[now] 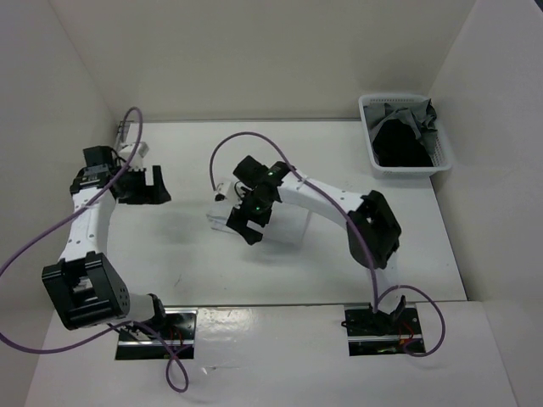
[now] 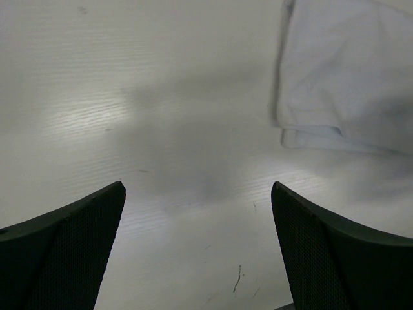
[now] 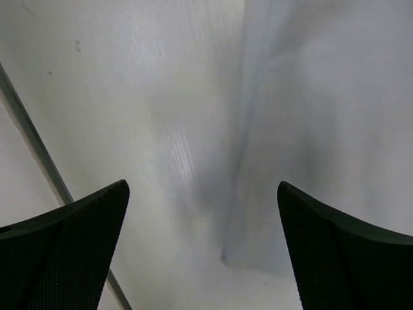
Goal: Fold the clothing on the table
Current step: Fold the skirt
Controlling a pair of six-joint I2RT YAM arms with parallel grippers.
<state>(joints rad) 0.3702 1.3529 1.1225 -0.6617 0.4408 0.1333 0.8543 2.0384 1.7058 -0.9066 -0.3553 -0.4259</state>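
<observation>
Plainly, the left gripper (image 2: pixel 197 186) hangs spread wide and empty over bare table (image 2: pixel 129 97); the clothing (image 2: pixel 348 71) lies ahead of it and off to one side, beyond its fingertips, so a pinch here would catch nothing; the right gripper (image 3: pixel 201 184), likewise spread and empty, sits above the garment's edge, cloth below one finger, table below the other; the thin layers lie flat, so closing may nip only the top ply, or drag the stack askew if it pulls alone.

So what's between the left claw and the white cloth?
Nothing, just bare table. The left wrist view shows that empty stretch between the open left gripper and the edge of the clothing.
</observation>
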